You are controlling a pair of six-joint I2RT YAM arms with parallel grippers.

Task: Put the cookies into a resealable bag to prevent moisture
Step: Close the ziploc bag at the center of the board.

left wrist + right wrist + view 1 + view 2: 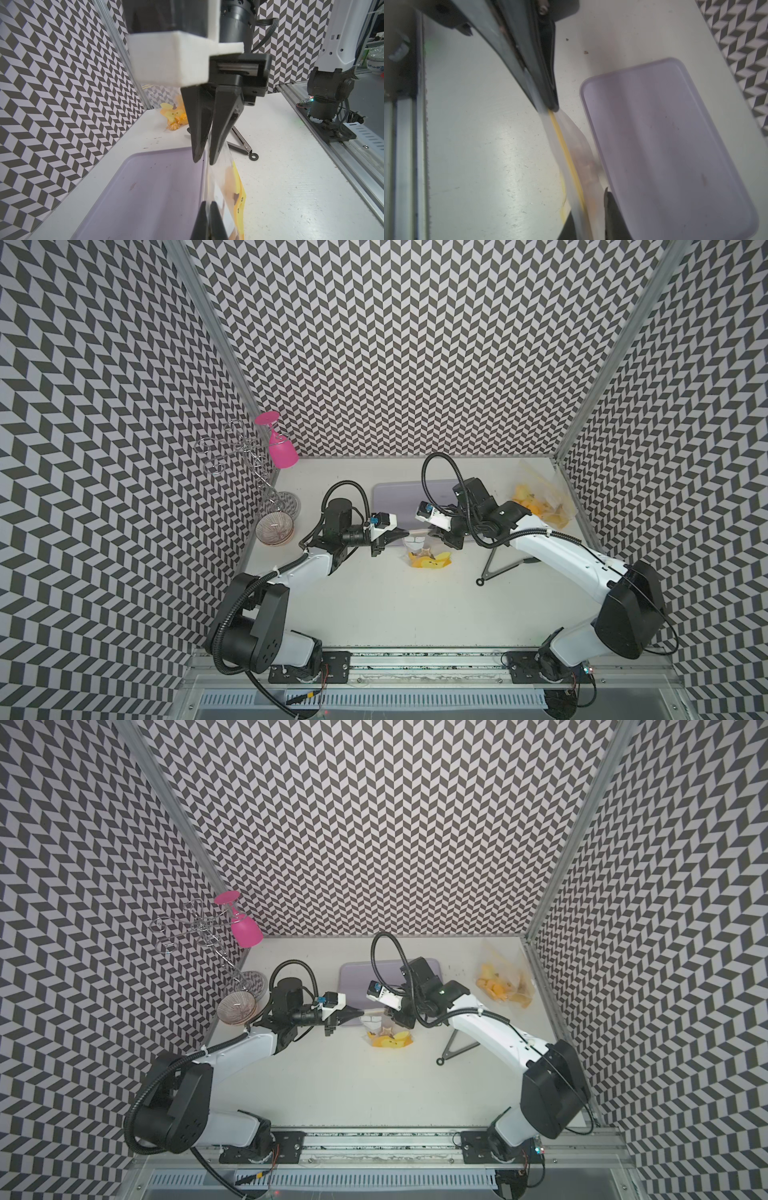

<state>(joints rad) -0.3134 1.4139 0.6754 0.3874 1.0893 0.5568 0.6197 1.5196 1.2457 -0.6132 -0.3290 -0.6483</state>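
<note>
A clear resealable bag (428,558) with yellow prints hangs over the middle of the table in both top views, its bottom resting on the surface. Cookies (229,182) show through it as orange shapes, one with a brown star top (424,551). My left gripper (409,534) is shut on one end of the bag's top edge. My right gripper (430,531) is partly open around the edge towards the other end, so the two face each other tip to tip. In the left wrist view, my left gripper (208,207) pinches the bag (226,166) and the right gripper's fingers stand slightly apart around it further along. In the right wrist view, the bag (571,145) runs from the right gripper (589,224) to the left gripper (550,106).
An empty purple tray (399,493) lies just behind the bag. A second clear bag (540,506) with orange-yellow pieces lies at the back right. Black tongs (494,564) rest under the right arm. At the back left are a wire rack (232,452) with a pink goblet (280,450), and bowls (274,529).
</note>
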